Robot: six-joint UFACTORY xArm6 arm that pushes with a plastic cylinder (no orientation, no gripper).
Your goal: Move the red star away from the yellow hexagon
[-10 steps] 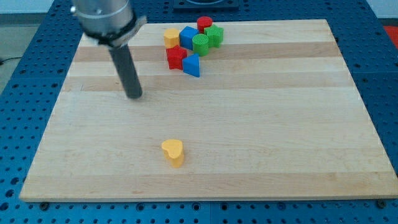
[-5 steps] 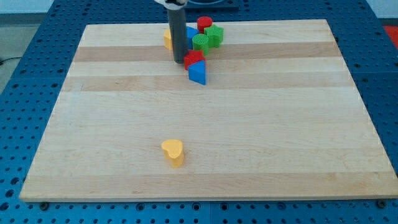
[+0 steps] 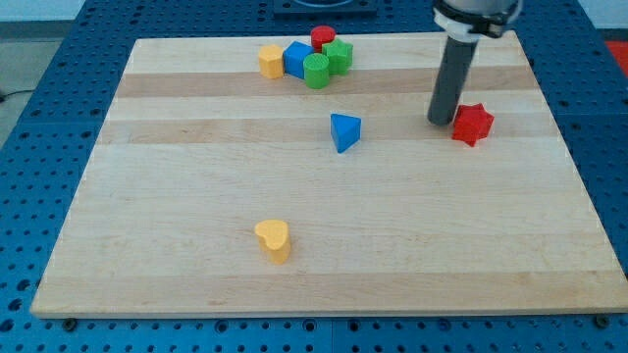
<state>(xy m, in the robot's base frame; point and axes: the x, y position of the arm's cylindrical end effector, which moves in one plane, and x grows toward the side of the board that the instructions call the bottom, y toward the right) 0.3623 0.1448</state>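
Note:
The red star [image 3: 472, 124] lies on the wooden board toward the view's right. My tip [image 3: 441, 121] stands just left of it, touching or nearly touching its left side. The yellow hexagon [image 3: 271, 60] sits far off at the view's top, left of centre, at the left end of a cluster of blocks.
Next to the yellow hexagon are a blue block [image 3: 297, 59], a green cylinder [image 3: 317, 71], a green block [image 3: 340, 56] and a red cylinder [image 3: 323, 38]. A blue triangle [image 3: 343, 131] lies alone mid-board. A yellow heart [image 3: 274, 239] sits near the view's bottom.
My tip swept from the left side to the cluster, then to the right, pushing the red star far right. The blue triangle was knocked right and down.

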